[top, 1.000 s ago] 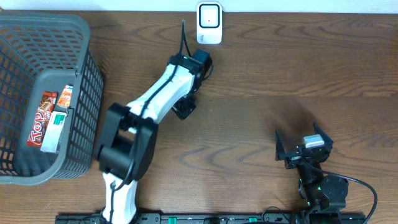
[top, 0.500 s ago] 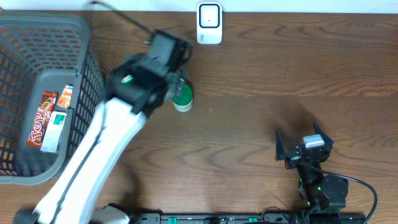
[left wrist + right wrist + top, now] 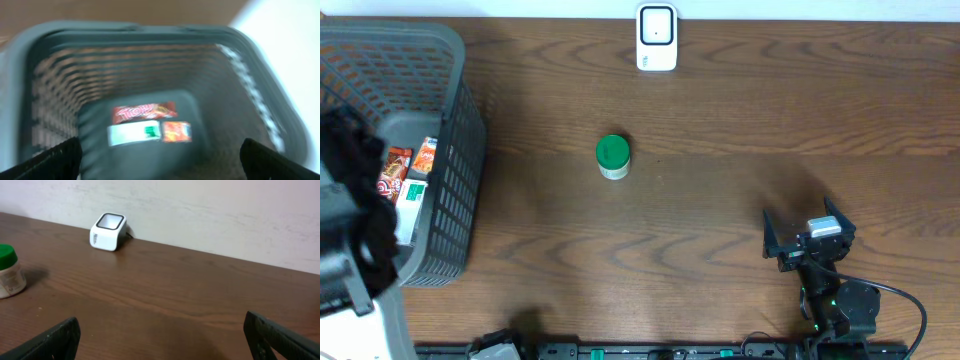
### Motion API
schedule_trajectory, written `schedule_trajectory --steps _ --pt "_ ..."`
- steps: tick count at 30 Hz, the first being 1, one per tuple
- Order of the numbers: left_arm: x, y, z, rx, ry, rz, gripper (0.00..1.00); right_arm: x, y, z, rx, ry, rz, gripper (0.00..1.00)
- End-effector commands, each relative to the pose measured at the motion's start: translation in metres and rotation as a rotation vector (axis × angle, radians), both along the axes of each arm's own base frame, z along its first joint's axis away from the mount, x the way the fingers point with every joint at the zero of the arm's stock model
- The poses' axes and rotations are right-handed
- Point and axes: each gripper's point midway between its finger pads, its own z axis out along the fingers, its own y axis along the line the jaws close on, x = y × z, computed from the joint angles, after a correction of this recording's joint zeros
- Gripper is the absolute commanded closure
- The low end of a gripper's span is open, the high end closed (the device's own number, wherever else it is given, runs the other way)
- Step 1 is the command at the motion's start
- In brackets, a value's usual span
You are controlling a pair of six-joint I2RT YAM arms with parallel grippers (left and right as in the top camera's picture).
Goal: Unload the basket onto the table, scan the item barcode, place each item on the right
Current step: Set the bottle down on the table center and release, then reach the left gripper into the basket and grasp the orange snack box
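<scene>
The white barcode scanner stands at the table's back edge and also shows in the right wrist view as the scanner. A jar with a green lid stands upright on the table in front of it, touched by nothing. My left gripper hangs open and empty over the grey basket, in a blurred view. Below it lie a red bar, a white and green box and an orange packet. My right gripper rests open and empty at the front right.
The basket fills the table's left end, and my left arm shows as a dark blur over its front part. A pale wall rises behind the scanner. The jar sits at the left edge of the right wrist view.
My left arm has swung from beside the scanner leftward to over the basket, leaving the green-lidded jar standing alone on the table. The right arm has not moved.
</scene>
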Motion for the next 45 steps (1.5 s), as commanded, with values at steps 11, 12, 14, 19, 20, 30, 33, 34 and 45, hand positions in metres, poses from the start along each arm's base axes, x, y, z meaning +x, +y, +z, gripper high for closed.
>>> schedule_trajectory --steps 11,12,14,19,20,30,33,34,45 --pt "0.074 0.049 -0.114 -0.338 0.162 0.048 0.02 0.000 0.000 -0.002 0.010 0.008 -0.003 0.01" --pt "0.083 0.050 -0.129 -0.363 0.193 0.025 0.02 0.000 0.000 -0.002 0.009 0.008 -0.003 0.01" --pt "0.099 0.051 -0.153 -0.392 0.250 -0.020 0.02 0.000 0.000 -0.002 0.009 0.008 -0.003 0.01" --pt "0.129 0.051 -0.206 -0.408 0.384 -0.117 0.02 0.000 0.000 -0.002 0.009 0.008 -0.003 0.01" --pt "0.134 0.051 -0.214 -0.407 0.402 -0.135 0.02 0.000 0.000 -0.002 0.009 0.008 -0.003 0.01" --pt "0.170 0.040 -0.270 -0.437 0.460 -0.220 0.02 0.000 0.000 -0.002 0.009 0.008 -0.003 0.01" --pt "0.176 0.035 -0.283 -0.474 0.454 -0.239 0.02 0.000 0.000 -0.002 0.009 0.008 -0.003 0.01" --pt "0.178 0.034 -0.287 -0.484 0.453 -0.245 0.02 0.000 0.000 -0.002 0.009 0.008 -0.003 0.01" --pt "0.194 0.035 -0.303 -0.497 0.416 -0.263 0.02 0.000 0.000 -0.002 0.009 0.008 -0.003 0.01"
